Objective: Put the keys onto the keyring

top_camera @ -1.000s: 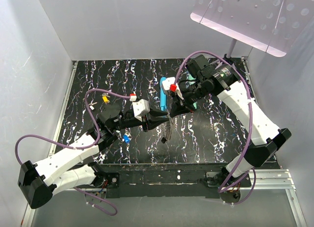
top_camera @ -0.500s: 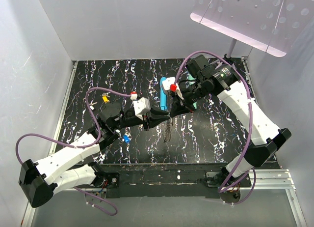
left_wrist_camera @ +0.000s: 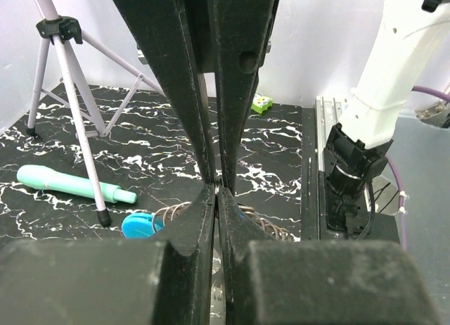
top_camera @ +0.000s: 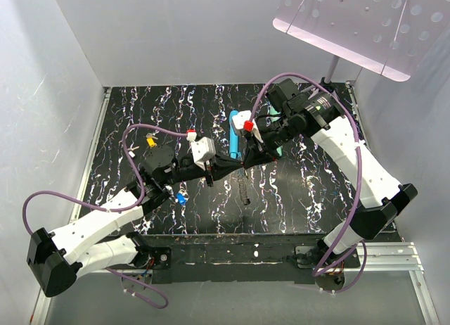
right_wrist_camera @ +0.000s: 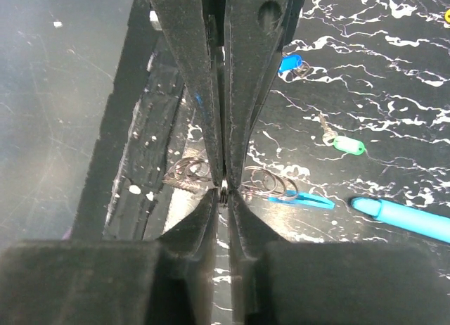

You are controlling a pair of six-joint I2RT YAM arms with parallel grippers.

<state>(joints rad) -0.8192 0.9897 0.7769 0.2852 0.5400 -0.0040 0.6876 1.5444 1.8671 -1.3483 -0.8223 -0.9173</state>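
Keyring: the keyring [top_camera: 243, 190] is mid-table, where the left claw [top_camera: 234, 164] and the right claw [top_camera: 247, 158] meet. Its grey chain trails toward the near edge, and I cannot tell whether the end touches the table [top_camera: 302, 191].
Left claw: pressed together, pinching the keyring's coil, which bulges out on either side of the tips in its own wrist view.
Right claw: also closed tight on the keyring, with a glint of metal caught between its tips.
Wrist views only: the loop's blue band [right_wrist_camera: 309, 198] (from above, the claws cover it) and a green key [right_wrist_camera: 346, 143] lying flat.
From above: a yellow key [top_camera: 150, 141] sits well off to the left, and a blue key [top_camera: 181, 197] lies just beside the left arm.
Wands: the blue wand [top_camera: 233, 143] lies just beyond the claws. The teal wand [left_wrist_camera: 74, 184] lies by a tripod [left_wrist_camera: 70, 79] foot and is mostly hidden under the right arm from above.
Hard to make out: a small green-and-yellow thing [left_wrist_camera: 262, 102] by the right wall, too small to name.
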